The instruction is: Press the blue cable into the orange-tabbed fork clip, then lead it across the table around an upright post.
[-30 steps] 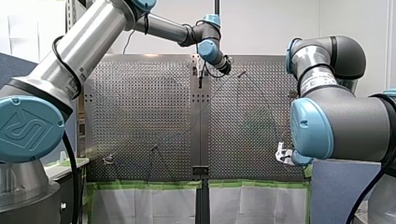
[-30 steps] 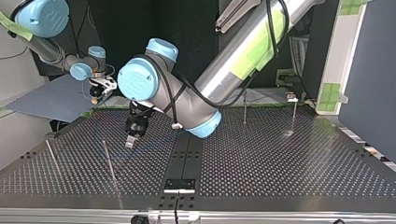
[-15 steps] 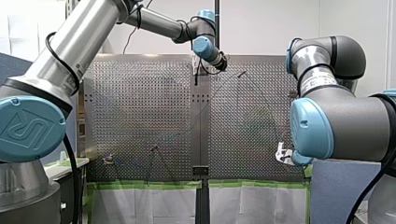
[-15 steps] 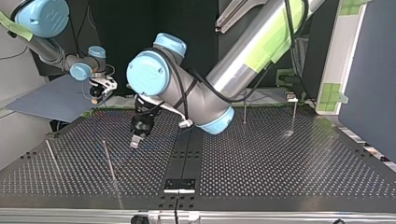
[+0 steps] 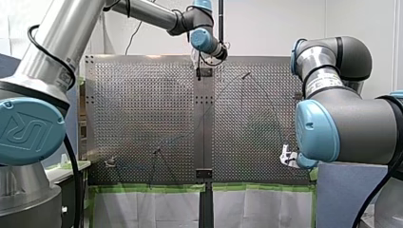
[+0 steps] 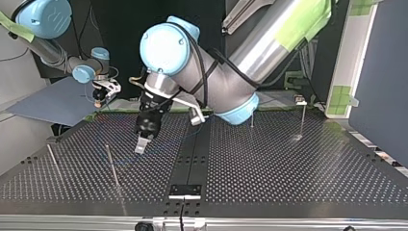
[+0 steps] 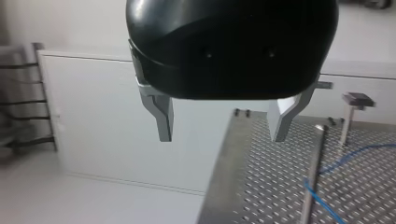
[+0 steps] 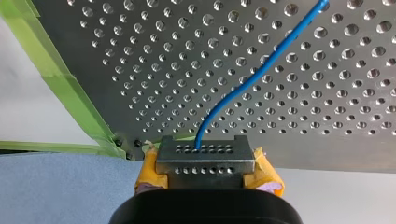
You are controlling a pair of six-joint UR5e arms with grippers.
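- Left arm (image 5: 57,52): you have it rising from its base at the front view's left. It stretches long over the perforated table (image 5: 142,109) to the far edge, with the wrist bent downward there.
- Blue joint cap (image 5: 28,130) on that arm's shoulder: it carries an embossed logo that looks like a stylised UR mark. Nothing more is readable.
- Left gripper (image 5: 198,72): it points at a slant out past the table's edge. In the top view it hangs tilted, close over the plate, with an upright post (image 6: 111,166) just beside it.
- Left gripper's metal fingers (image 7: 163,119): they stand wide apart with nothing between them.
- Blue cable (image 7: 322,203): in the left wrist view it lies ahead of the left gripper and off to one side. It crosses a slim post there and is well clear of the fingers.
- Right arm (image 5: 342,118): the elbow is folded and its bulk sits close to the camera at the front view's right. The forearm drops toward the table's edge.
- Right gripper (image 5: 286,156): it sits low, just at that edge of the table.
- Yellow pads (image 8: 149,175): your right gripper has them closed on the blue cable's end. The cable leaves from between them and curves away ahead over the holes.
- Green tape (image 8: 56,74): it runs along the table's rim beside the right gripper.
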